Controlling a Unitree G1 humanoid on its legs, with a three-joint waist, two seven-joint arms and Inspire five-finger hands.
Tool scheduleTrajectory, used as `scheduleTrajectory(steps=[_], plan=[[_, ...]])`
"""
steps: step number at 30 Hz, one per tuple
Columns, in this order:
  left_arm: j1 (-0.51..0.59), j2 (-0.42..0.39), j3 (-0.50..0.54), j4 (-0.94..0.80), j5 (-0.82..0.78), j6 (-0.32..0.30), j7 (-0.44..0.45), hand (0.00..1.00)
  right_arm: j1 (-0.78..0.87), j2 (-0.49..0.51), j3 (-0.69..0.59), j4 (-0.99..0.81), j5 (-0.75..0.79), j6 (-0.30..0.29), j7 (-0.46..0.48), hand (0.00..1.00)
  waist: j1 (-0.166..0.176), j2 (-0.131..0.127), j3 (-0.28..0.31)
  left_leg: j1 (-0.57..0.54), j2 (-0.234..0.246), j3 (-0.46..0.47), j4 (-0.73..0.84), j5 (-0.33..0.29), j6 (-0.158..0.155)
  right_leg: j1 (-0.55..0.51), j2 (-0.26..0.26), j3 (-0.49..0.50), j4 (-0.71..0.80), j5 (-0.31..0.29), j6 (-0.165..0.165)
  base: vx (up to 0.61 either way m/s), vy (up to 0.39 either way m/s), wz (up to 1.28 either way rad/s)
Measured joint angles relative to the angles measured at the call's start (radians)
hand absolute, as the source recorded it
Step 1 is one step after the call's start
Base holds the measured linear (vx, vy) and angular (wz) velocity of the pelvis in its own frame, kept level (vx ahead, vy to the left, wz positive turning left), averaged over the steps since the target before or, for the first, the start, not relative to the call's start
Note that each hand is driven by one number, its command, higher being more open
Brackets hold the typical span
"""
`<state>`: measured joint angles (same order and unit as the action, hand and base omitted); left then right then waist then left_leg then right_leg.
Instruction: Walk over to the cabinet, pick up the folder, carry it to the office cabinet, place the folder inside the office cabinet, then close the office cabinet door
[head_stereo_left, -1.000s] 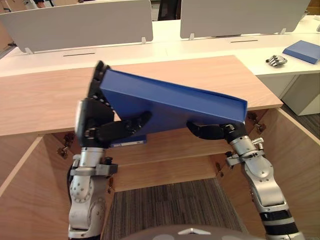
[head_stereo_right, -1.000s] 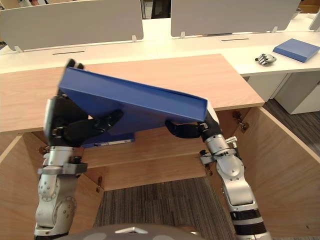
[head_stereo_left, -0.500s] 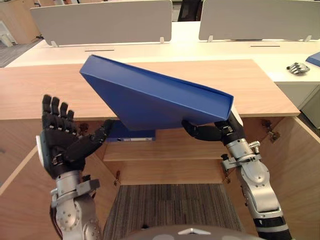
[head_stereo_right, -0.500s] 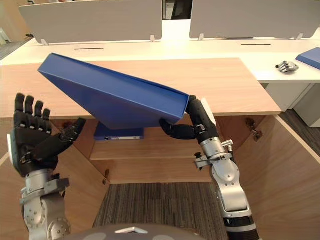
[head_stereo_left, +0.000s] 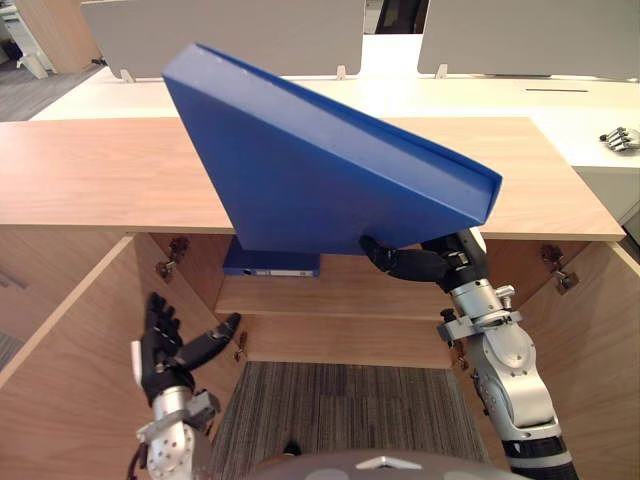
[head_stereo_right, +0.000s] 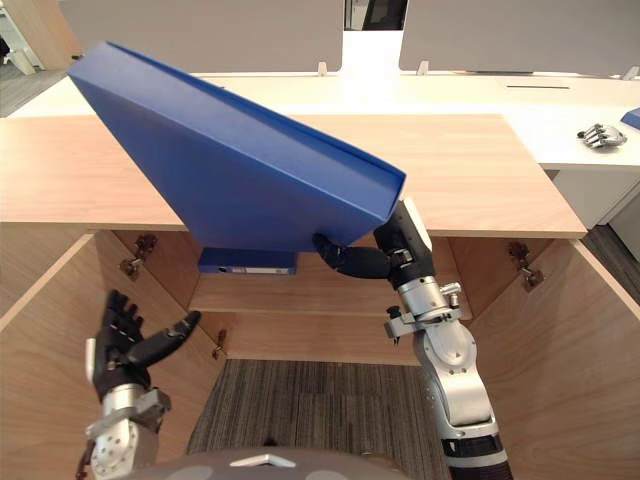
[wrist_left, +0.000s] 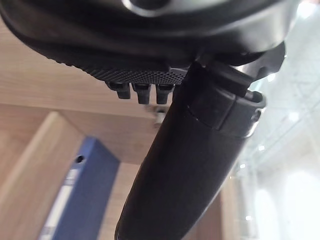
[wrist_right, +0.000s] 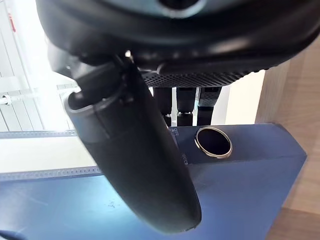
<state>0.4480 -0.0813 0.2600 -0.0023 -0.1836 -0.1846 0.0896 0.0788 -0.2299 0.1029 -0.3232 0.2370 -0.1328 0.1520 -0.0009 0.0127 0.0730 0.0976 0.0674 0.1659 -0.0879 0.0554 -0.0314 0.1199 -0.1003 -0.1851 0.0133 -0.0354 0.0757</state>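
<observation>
The right hand (head_stereo_left: 422, 266) pinched the blue folder (head_stereo_left: 320, 170) at its lower corner, holding it tilted above the open cabinet (head_stereo_left: 90, 175). The left hand (head_stereo_left: 168, 346) hung low, fingers spread, touching nothing. A blue binder (head_stereo_left: 272, 263) lay on the cabinet's shelf (head_stereo_left: 340, 298)

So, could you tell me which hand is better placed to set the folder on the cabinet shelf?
Right. The right hand grips the blue folder at its lower corner, just before the open cabinet's shelf. The left hand hangs open and low, apart from the folder.
</observation>
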Motion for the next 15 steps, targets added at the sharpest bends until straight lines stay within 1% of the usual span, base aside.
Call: scheduleTrajectory(steps=[2,3,4,6,8,12,15], plan=[[-0.004,0.006,-0.027,0.062,0.025,0.005,-0.009,1.00,0.000,0.003,0.032,-0.009,0.029,0.000,0.001,0.00,0.000,0.000,0.000,0.004,0.002,0.008,0.000,0.002,0.003,0.001,0.001,0.006,-0.001,0.000,0.000,0.02,-0.007,-0.11],[-0.009,0.020,-0.058,0.117,0.044,0.019,-0.015,1.00,-0.001,0.006,0.059,-0.023,0.072,0.000,0.004,0.00,0.000,0.000,-0.001,0.006,0.003,0.014,0.000,0.000,0.000,0.000,0.003,0.012,-0.003,0.000,0.000,0.02,-0.005,-0.12],[-0.011,0.022,-0.064,0.129,0.048,0.021,-0.018,1.00,-0.001,0.006,0.066,-0.026,0.082,-0.001,0.005,0.00,0.000,0.000,-0.001,0.006,0.003,0.015,0.000,-0.001,-0.001,0.000,0.003,0.014,-0.003,0.000,0.000,0.02,-0.003,-0.13],[-0.035,0.044,-0.095,0.224,0.080,0.036,-0.034,1.00,-0.008,0.003,0.117,-0.039,0.123,-0.005,0.015,0.00,-0.002,-0.001,-0.002,0.009,0.006,0.024,0.000,-0.004,-0.006,-0.002,0.006,0.022,-0.005,0.000,0.000,0.01,-0.004,-0.12],[-0.057,0.051,-0.102,0.282,0.099,0.041,-0.035,1.00,-0.015,-0.005,0.163,-0.039,0.137,-0.005,0.026,0.00,-0.003,-0.001,-0.002,0.012,0.008,0.035,0.000,-0.007,-0.008,-0.006,0.009,0.033,-0.006,0.000,-0.001,0.00,-0.002,-0.18],[-0.101,0.098,-0.142,0.375,0.120,0.042,-0.046,1.00,-0.021,-0.029,0.263,-0.035,0.159,-0.005,0.068,0.00,-0.004,-0.003,-0.003,0.014,0.013,0.049,0.000,-0.010,-0.011,-0.013,0.014,0.048,-0.008,0.001,-0.002,-0.01,-0.003,-0.11],[-0.133,0.120,-0.161,0.430,0.138,0.042,-0.043,1.00,-0.029,-0.057,0.305,-0.018,0.159,-0.005,0.087,0.00,-0.003,-0.004,-0.004,0.019,0.013,0.056,0.000,-0.012,-0.010,-0.012,0.014,0.054,-0.008,0.002,-0.003,-0.01,0.005,-0.09]])
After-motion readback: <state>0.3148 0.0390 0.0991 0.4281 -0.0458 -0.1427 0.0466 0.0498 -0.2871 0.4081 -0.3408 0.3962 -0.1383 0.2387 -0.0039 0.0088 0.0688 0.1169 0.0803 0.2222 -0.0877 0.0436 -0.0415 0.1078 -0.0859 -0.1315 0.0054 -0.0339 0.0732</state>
